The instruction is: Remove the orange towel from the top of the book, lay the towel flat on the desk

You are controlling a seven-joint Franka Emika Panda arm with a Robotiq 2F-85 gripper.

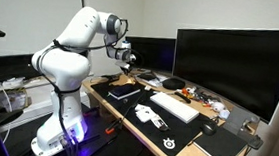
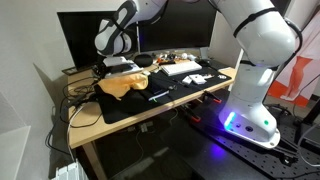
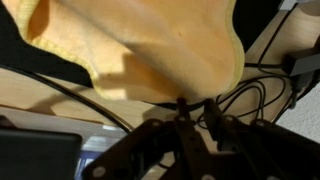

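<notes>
1. Towel (image 2: 124, 83) lies crumpled and bunched, not flat, on the end of the black mat (image 2: 150, 105) nearest the monitor (image 2: 90, 35).
2. In the wrist view the towel (image 3: 150, 45) fills the top. It is folded over itself, above bare wood of the table (image 3: 40, 100) and black cables (image 3: 250, 100).
3. Pincer (image 2: 121, 62) hangs just above the towel. In the wrist view the pincer (image 3: 197, 118) is dark and blurred, and its tips sit right at the towel's lower edge.
4. The jaws stand slightly apart and are opening; can't tell whether they grip cloth.
5. Book (image 1: 124, 90) shows as a flat black slab on the mat, below the pincer (image 1: 129, 59). Can't tell if the towel overlaps it.
6. White keyboard (image 2: 180, 68) sits further along the mat, apart from the towel.
</notes>
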